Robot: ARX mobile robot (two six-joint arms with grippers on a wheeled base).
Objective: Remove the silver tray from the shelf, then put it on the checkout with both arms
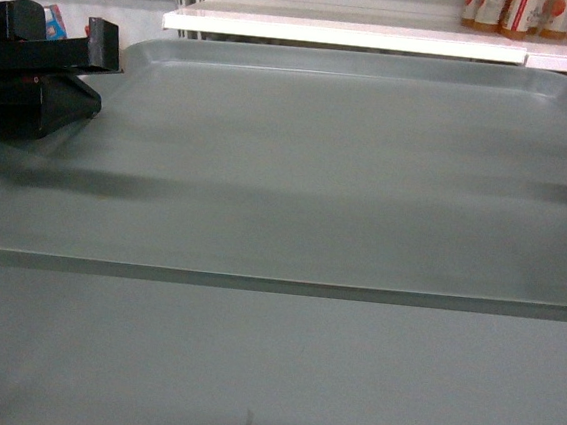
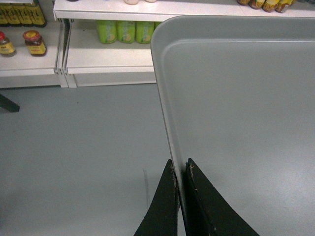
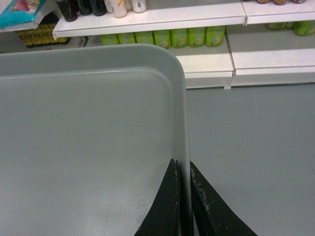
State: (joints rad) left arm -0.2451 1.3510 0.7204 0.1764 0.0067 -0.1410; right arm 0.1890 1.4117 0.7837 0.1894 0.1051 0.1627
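The silver tray (image 1: 307, 175) is a broad, shallow sheet of matte grey metal with rounded corners and a low raised rim, and it is held up in the air between the 2 arms, level, over a grey floor (image 1: 248, 370), in front of the store shelving and apart from it. In the head view it fills most of the frame, its near edge a thin straight line across the picture and its far rim curving up just below a white shelf (image 1: 346, 35) board with a flat front lip. The left gripper (image 2: 180, 169) has its 2 thin, flat black fingers (image 2: 165, 206) clamped on the tray's left rim, 1 outside and 1 inside the raised edge. The right gripper (image 3: 182, 169) grips the right rim the same way, its scuffed black fingers (image 3: 209, 206) pressed together on the metal. The head view shows only the bulky black body of the left arm (image 1: 36, 68) and a sliver of the right one at the frame edge, not the pinch itself; the wrist views show that. They also show lower shelf boards carrying green bottles (image 3: 187, 37), and the left wrist view adds jars with red lids (image 2: 34, 42). The head view alone shows orange-labelled bottles (image 1: 524, 13) on the top board.
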